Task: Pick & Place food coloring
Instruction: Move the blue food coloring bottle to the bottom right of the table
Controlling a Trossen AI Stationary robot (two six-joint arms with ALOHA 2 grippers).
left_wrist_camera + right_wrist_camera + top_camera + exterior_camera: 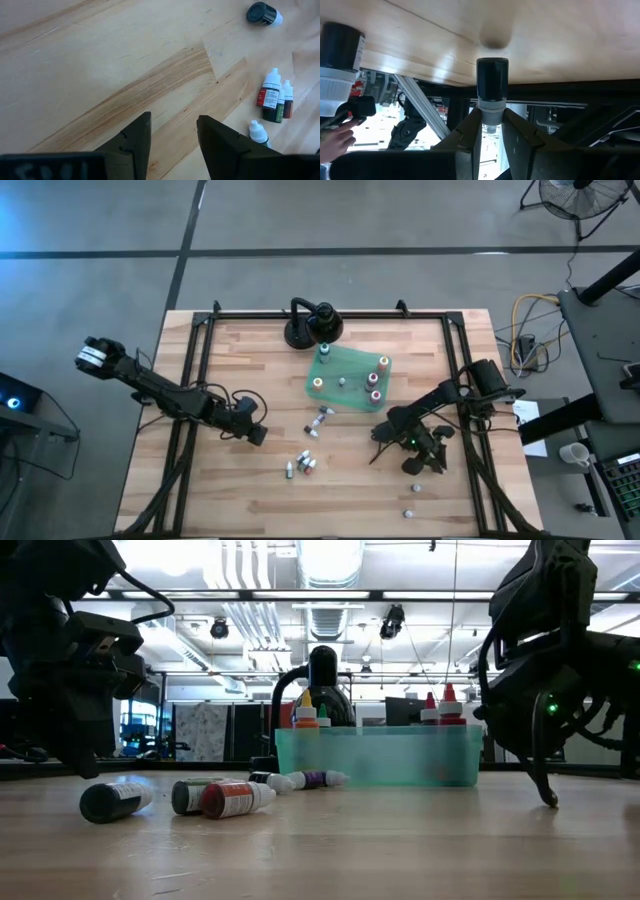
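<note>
right end effector (492, 131) grips a food coloring bottle (492, 92) near the desk's (250, 500) right edge; left end effector (172, 137) open, empty.

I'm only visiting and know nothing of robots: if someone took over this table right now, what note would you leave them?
Right gripper: jaws shut on a white-capped bottle by its neck, over the table's right side.
Left gripper: jaws open, empty, above bare wood left of the loose bottles.
Done: several bottles stand in the green bin.
Left: place the held one, then the lying bottles mid-table, those near the bin, and strays by the right front edge.
</note>
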